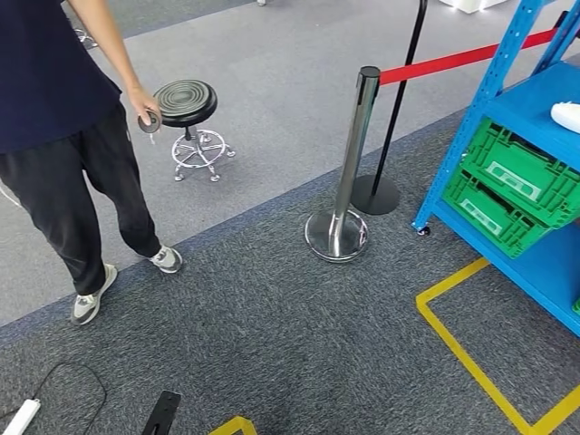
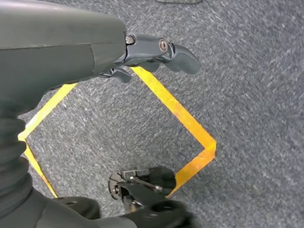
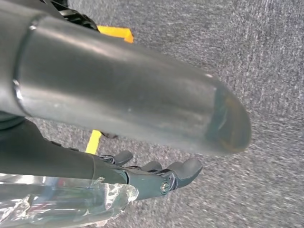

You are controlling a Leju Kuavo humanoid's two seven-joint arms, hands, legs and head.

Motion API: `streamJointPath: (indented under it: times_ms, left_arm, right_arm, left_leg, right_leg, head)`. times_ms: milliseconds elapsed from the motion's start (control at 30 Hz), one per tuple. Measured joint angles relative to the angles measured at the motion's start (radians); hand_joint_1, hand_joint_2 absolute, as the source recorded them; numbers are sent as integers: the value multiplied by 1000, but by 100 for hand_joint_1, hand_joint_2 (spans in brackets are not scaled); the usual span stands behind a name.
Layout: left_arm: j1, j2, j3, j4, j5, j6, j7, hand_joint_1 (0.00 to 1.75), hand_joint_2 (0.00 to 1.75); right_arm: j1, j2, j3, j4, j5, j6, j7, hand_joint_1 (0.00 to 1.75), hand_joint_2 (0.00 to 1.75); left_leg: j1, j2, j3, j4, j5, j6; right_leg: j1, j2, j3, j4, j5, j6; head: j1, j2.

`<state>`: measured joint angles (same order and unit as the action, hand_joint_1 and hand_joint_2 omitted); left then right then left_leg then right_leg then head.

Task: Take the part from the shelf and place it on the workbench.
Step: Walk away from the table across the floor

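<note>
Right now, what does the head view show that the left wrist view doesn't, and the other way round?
Head view, not left wrist: a person holding a small dark round thing, a stool, a post with a red belt, and the blue shelf with green crates and a white part.
Left wrist, not head: the left hand, fingers extended, holding nothing.
Both: grey carpet and yellow tape.

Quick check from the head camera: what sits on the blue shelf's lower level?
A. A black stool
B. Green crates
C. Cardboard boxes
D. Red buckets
B: green crates lie stacked on the lower level of the blue shelf, beside the yellow floor tape.
</note>
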<state>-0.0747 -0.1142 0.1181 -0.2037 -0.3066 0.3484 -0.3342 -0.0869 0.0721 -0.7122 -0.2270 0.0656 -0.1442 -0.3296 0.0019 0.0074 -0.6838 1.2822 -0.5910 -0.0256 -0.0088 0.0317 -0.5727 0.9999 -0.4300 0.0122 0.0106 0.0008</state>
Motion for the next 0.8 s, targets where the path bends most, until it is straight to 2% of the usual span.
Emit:
streamJointPath:
  times_ms: [33,67,100,133,167,200,233,300,333,367,433,467,500,533,567,600,633,667,700,733,800]
  left_arm:
    - [1,0,0,0,-1,1,1,0,175]
    - [2,0,0,0,-2,1,2,0,175]
    - [1,0,0,0,-4,2,3,0,175]
    - [0,0,0,0,-6,3,4,0,175]
    - [-1,0,0,0,-8,4,6,0,175]
    - [-2,0,0,0,-10,4,7,0,175]
    - [-3,-1,0,0,-11,5,8,0,175]
    - [-3,0,0,0,-14,7,10,0,175]
    - [-4,0,0,0,-16,9,11,0,175]
    - [-5,0,0,0,-18,11,11,0,175]
    - [-4,0,1,0,-21,13,11,0,175]
    - [-2,0,1,0,-21,13,11,0,175]
    - [0,0,1,0,-22,13,11,0,175]
    - [0,0,1,0,-22,14,11,0,175]
    - [0,0,1,0,-22,14,11,0,175]
    - [-1,-1,1,0,-23,15,11,0,175]
    - [-1,-1,1,0,-24,15,11,0,175]
    - [-1,-1,1,0,-25,16,11,0,175]
    - [-1,-1,1,0,-27,17,11,0,175]
    - [-2,-1,1,0,-28,17,11,0,175]
    - [-3,-1,1,0,-29,18,11,0,175]
  right_arm:
    - [1,0,0,0,1,0,0,0,0]
    - [2,0,0,0,1,0,1,0,0]
    - [2,1,0,0,2,0,1,0,0]
    - [1,1,0,0,2,0,1,0,0]
    - [0,1,0,0,3,1,1,0,0]
    - [-1,1,0,0,4,1,1,0,0]
    - [-1,1,0,0,5,1,2,0,0]
    - [4,1,0,0,8,0,2,0,0]
    - [7,2,0,0,10,0,2,0,0]
    - [7,2,0,0,11,-1,3,0,0]
    - [3,3,0,0,12,0,3,0,0]
    - [1,3,0,0,13,0,3,0,0]
    - [1,3,0,0,13,0,3,0,0]
    - [3,3,0,0,13,0,3,0,0]
    - [4,3,0,0,13,0,4,0,0]
    - [5,3,0,0,14,0,4,0,0]
    - [5,3,0,0,14,0,4,0,0]
    - [3,4,0,0,14,0,4,0,0]
    - [1,4,0,0,14,0,4,0,0]
    - [0,4,0,0,15,0,4,0,0]
    - [2,5,0,0,15,1,4,0,0]
  left_leg:
    - [1,-2,-6,6,13,-1]
    - [3,-4,8,-29,46,-1]
    - [6,-12,38,-95,88,-2]
    - [10,-33,72,-168,123,-3]
    - [15,-54,101,-230,144,-3]
    - [17,-71,118,-269,152,-2]
    - [17,-80,124,-284,150,1]
    - [14,-64,125,-290,151,16]
    - [14,-55,125,-293,154,24]
    - [13,-43,126,-295,155,32]
    - [9,-20,126,-297,155,43]
    - [6,-7,126,-297,154,45]
    - [5,5,126,-297,153,46]
    - [4,16,127,-296,153,46]
    - [3,25,128,-296,152,46]
    - [3,34,130,-296,150,44]
    - [1,42,132,-295,148,41]
    - [-1,49,134,-294,145,36]
    - [-4,56,136,-292,143,31]
    - [-5,62,138,-292,142,25]
    - [-3,72,140,-292,142,14]
  right_leg:
    - [-1,11,0,0,0,0]
    - [-2,23,1,1,1,2]
    - [-3,35,2,1,1,4]
    - [-4,46,1,2,1,9]
    - [-4,56,-2,5,1,14]
    - [-4,66,-6,6,2,21]
    - [-5,75,-11,5,4,29]
    - [-10,87,-20,0,8,43]
    - [-10,74,-27,9,2,47]
    - [-9,51,-43,37,-17,51]
    - [-7,-4,-99,159,-84,54]
    - [-7,-16,-134,232,-118,56]
    - [-7,-21,-158,285,-136,57]
    - [-7,-23,-164,302,-135,57]
    - [-7,-25,-149,278,-116,57]
    - [-7,-33,-113,215,-85,55]
    - [-5,-52,-69,138,-55,53]
    - [-4,-66,-31,74,-32,49]
    - [-2,-77,-6,31,-20,46]
    - [0,-80,3,15,-16,41]
    - [2,-62,0,14,-13,30]
  head:
    - [0,0]
    - [0,0]
    - [0,0]
    - [-1,0]
    - [-1,0]
    - [-2,0]
    - [-3,0]
    - [-3,0]
    - [-2,0]
    - [1,0]
    - [7,0]
    - [7,0]
    - [7,0]
    - [7,0]
    - [7,0]
    - [7,0]
    - [7,0]
    - [7,0]
    - [6,0]
    - [4,0]
    - [2,0]
